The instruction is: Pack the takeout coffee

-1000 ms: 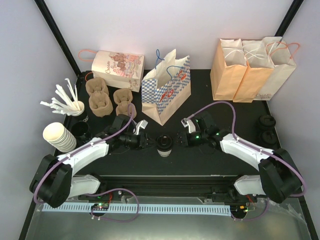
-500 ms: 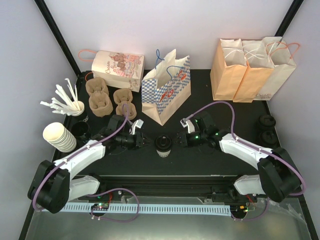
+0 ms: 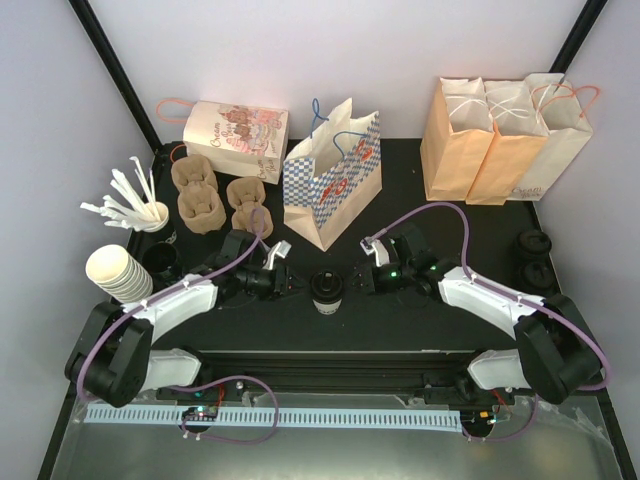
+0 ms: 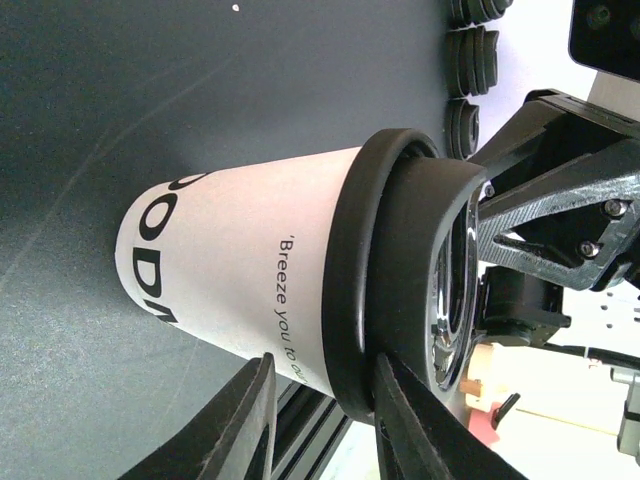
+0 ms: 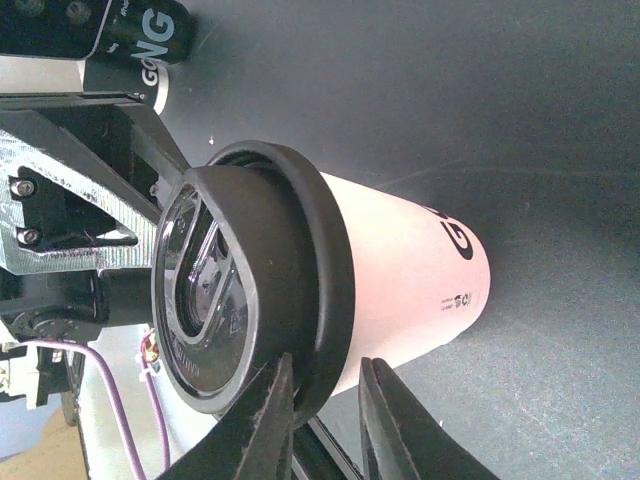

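Top external: black table point(image 3: 440, 215), lilac walls point(image 3: 300, 60)

Black table point(image 3: 420, 180) with lidded coffee cup point(image 3: 327, 290) (upright), bags point(image 3: 333, 180), pulp carriers point(image 3: 200, 200).

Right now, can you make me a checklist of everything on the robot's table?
Surface: black table, no spills seen.
Job's things: one lidded coffee cup standing upright at the centre front; checkered bag standing open behind it.
Clutter: brown cup carriers, stack of plain white cups, white stirrers, spare black lids, printed bag, three tan bags.
Grippers: left gripper beside the cup, part open; right gripper on its other side, part open, holding nothing.
Cables: purple cable loops at the front rail.
Surroundings: white walls, black frame posts.
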Action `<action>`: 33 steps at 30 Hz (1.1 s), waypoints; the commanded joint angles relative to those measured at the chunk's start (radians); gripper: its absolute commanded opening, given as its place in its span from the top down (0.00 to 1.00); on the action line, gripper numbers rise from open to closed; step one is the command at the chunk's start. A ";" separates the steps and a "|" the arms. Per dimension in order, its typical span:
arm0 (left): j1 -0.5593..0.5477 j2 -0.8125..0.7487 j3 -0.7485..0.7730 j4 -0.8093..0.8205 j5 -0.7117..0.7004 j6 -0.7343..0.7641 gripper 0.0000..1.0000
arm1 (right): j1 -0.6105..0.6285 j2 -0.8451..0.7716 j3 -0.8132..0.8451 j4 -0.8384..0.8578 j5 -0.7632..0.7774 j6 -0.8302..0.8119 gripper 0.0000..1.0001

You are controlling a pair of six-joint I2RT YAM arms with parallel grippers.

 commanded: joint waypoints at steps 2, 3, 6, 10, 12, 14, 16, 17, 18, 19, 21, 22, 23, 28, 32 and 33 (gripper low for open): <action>-0.006 0.066 0.018 -0.020 -0.028 0.060 0.73 | 0.018 0.028 -0.007 -0.040 0.011 -0.028 0.78; -0.006 0.075 0.017 -0.034 -0.044 0.071 0.74 | 0.018 0.030 -0.012 -0.040 0.016 -0.029 0.78; -0.006 0.098 0.001 -0.044 -0.068 0.094 0.78 | 0.017 0.043 -0.041 -0.022 0.024 -0.030 0.78; -0.010 0.134 -0.032 -0.028 -0.087 0.104 0.79 | 0.018 0.070 -0.092 0.018 0.036 -0.028 0.78; -0.014 0.154 -0.046 -0.025 -0.107 0.112 0.79 | 0.019 0.085 -0.118 0.042 0.037 -0.024 0.78; -0.019 0.175 -0.061 -0.014 -0.115 0.113 0.79 | 0.022 0.099 -0.136 0.063 0.037 -0.022 0.78; -0.026 0.199 -0.072 0.008 -0.113 0.109 0.79 | 0.025 0.110 -0.146 0.069 0.039 -0.022 0.78; -0.030 0.213 -0.076 0.017 -0.114 0.105 0.80 | 0.027 0.114 -0.147 0.073 0.040 -0.022 0.78; -0.037 0.226 -0.080 0.029 -0.114 0.101 0.80 | 0.027 0.119 -0.147 0.073 0.042 -0.023 0.78; -0.047 0.238 -0.085 0.041 -0.114 0.093 0.80 | 0.027 0.120 -0.144 0.071 0.044 -0.025 0.78; -0.069 0.252 -0.091 0.063 -0.113 0.075 0.81 | 0.026 0.121 -0.129 0.055 0.054 -0.034 0.78; -0.081 0.251 -0.095 0.072 -0.113 0.063 0.81 | 0.027 0.120 -0.114 0.039 0.063 -0.041 0.78; -0.091 0.245 -0.100 0.082 -0.115 0.048 0.81 | 0.027 0.118 -0.100 0.025 0.075 -0.046 0.78; -0.105 0.159 -0.091 0.057 -0.144 0.015 0.81 | 0.025 0.108 -0.007 -0.045 0.120 -0.070 0.79; -0.106 0.079 -0.070 -0.001 -0.167 -0.001 0.80 | 0.019 0.122 0.068 -0.092 0.130 -0.098 0.79; -0.106 0.060 -0.068 -0.006 -0.167 -0.010 0.80 | 0.018 0.131 0.087 -0.104 0.129 -0.107 0.79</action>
